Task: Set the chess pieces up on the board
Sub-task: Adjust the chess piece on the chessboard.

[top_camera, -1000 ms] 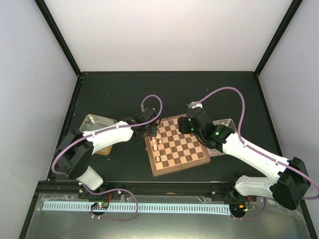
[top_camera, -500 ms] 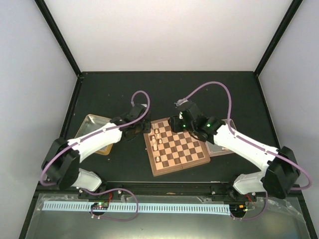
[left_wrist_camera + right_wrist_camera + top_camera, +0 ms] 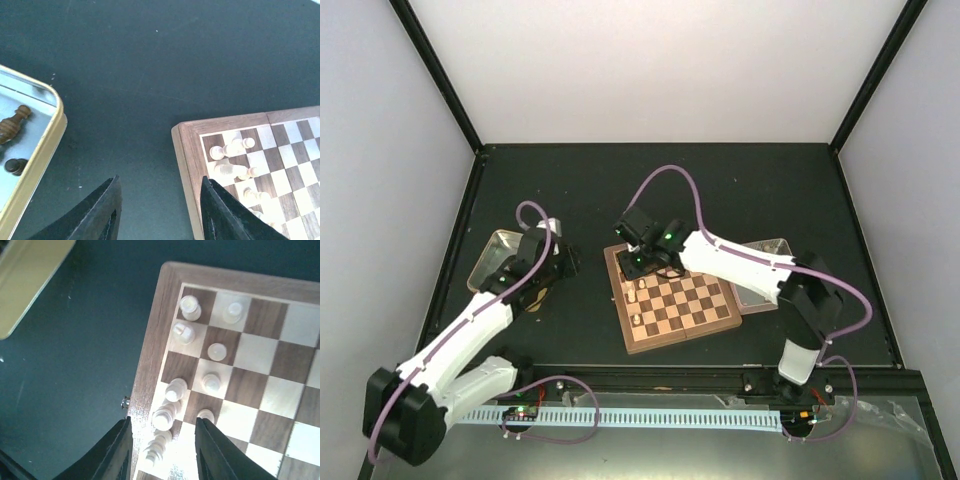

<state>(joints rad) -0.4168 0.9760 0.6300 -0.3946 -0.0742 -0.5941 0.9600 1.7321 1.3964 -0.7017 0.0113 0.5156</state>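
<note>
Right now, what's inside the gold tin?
Two dark pieces show in the tin's visible corner. The rest lies outside the wrist view, and from above the left arm covers much of it, so a full count isn't possible.

The board (image 3: 695, 305) lies open and flat on the dark surface (image 3: 720, 190), turned a little askew. Its brown rim frames dark brown and pale tan checks, with a fold seam showing in the rim. The pale tan chess pieces (image 3: 216, 351) stand bunched in two files along its left edge, roughly one to a square, some close against the rim. Two dark brown pieces (image 3: 14, 125) are off the board in the gold tin (image 3: 44, 152) to its left. One lies on its side, the other is seen end-on.
</note>
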